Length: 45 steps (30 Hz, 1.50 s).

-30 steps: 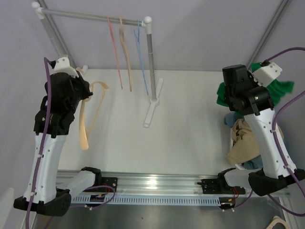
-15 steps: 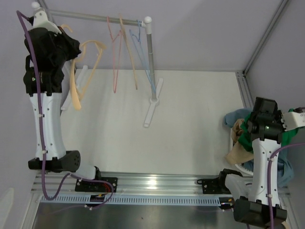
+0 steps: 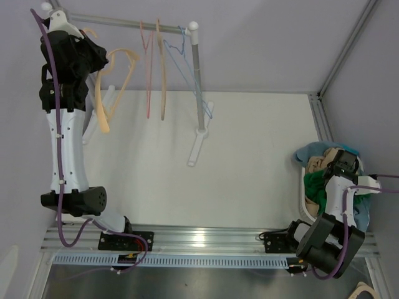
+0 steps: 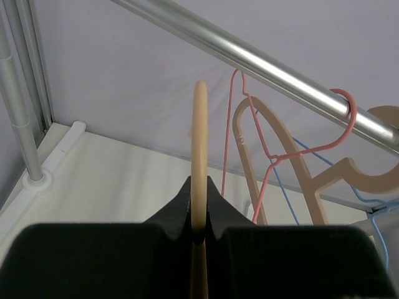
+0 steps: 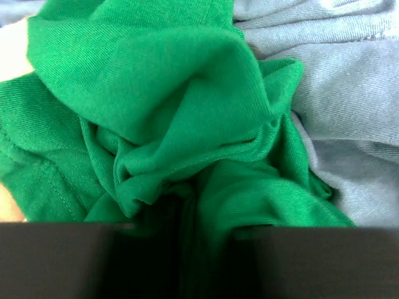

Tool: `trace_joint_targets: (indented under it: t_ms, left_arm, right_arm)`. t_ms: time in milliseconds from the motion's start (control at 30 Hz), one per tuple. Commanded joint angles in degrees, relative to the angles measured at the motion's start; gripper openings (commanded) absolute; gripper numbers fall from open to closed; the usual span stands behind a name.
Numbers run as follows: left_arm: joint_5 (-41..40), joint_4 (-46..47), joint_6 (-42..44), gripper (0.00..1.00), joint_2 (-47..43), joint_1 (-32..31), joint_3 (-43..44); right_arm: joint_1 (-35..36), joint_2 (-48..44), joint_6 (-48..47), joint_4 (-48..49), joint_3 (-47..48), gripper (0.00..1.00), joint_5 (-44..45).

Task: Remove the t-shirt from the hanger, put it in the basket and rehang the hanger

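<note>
At the near right, the right gripper (image 3: 345,166) reaches down into the basket (image 3: 302,200) of clothes. Its fingers are buried in the green t-shirt (image 5: 156,93). Folds of the cloth gather toward the gap between them, but the cloth hides the tips, so I cannot tell whether they pinch the shirt or merely rest in it. The t-shirt lies crumpled in the basket, off any hanger, on a light blue garment (image 5: 349,93) and beside a tan garment (image 3: 321,161).

Beyond the basket lies the white table (image 3: 249,156), with the rack's foot (image 3: 201,140) standing near its far edge.

At the far left, the left arm stands raised and the left gripper (image 4: 199,193) is clamped narrowly on the bare beige hanger (image 4: 199,124), with both fingers pressed against its thin edge. The hanger's hook sits close beneath the metal rail (image 4: 280,68); whether it touches the rail is unclear.

Farther right, three more hangers are on the rail: a pink wire hanger (image 4: 293,149), a wooden hanger (image 4: 249,137) just beside it, and a blue wire hanger (image 3: 187,68) near the rack's right post.
</note>
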Motion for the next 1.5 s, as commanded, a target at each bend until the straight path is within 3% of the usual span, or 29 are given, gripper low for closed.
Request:
trace_joint_targets:
  t_ms: [0, 67, 200, 333, 500, 733, 800, 967, 1133, 1267, 1367, 1467]
  left_arm:
    - [0.88, 6.30, -0.96, 0.10, 0.35, 0.49, -0.65]
    - [1.40, 7.27, -0.08, 0.08, 1.93, 0.49, 0.39]
    - [2.28, 6.13, 1.32, 0.07, 6.15, 0.49, 5.94]
    - [7.80, 11.48, 0.71, 0.05, 7.47, 0.32, 4.89]
    - [7.47, 16.76, 4.92, 0.01, 9.76, -2.32, 5.15]
    - [7.11, 23.61, 11.08, 0.01, 10.82, -6.62, 3.40]
    - [7.03, 25.63, 11.52, 0.01, 10.82, -7.24, 2.87]
    - [5.45, 23.89, 12.49, 0.02, 14.50, -9.00, 8.20]
    - [5.01, 22.92, 12.93, 0.02, 15.56, -9.53, 7.35]
    - [5.01, 23.00, 13.10, 0.02, 15.74, -9.53, 5.59]
    - [4.75, 23.09, 12.93, 0.03, 15.74, -9.53, 4.62]
    - [4.05, 23.09, 12.23, 0.04, 15.83, -9.53, 4.62]
  right_arm:
    - [-0.10, -1.17, 1.08, 4.16, 0.60, 0.30, -3.72]
    - [-0.10, -2.83, 0.90, 2.15, 3.58, 0.44, -2.66]
    - [0.07, -8.63, -0.68, -0.14, 8.68, 0.47, 0.24]
    - [1.12, -11.27, -4.29, -0.14, 13.26, 0.60, 1.64]
    - [2.62, -11.54, -5.60, -1.38, 16.95, 0.74, 5.08]
    - [6.57, -11.63, -9.38, 1.87, 20.64, 0.79, 5.52]
    - [8.94, -11.19, -11.48, 2.75, 21.70, 0.98, 6.57]
    - [17.55, -10.14, -12.90, 2.22, 23.29, 0.99, 14.83]
    - [17.21, -10.40, -8.87, -0.84, 20.92, 1.00, 16.15]
    - [13.54, -11.72, 1.13, -5.68, 16.71, 0.99, 16.25]
    - [9.05, -12.42, -0.06, -3.22, 13.35, 0.99, 7.41]
    - [13.41, -15.04, 1.15, -4.64, 15.56, 1.00, 12.25]
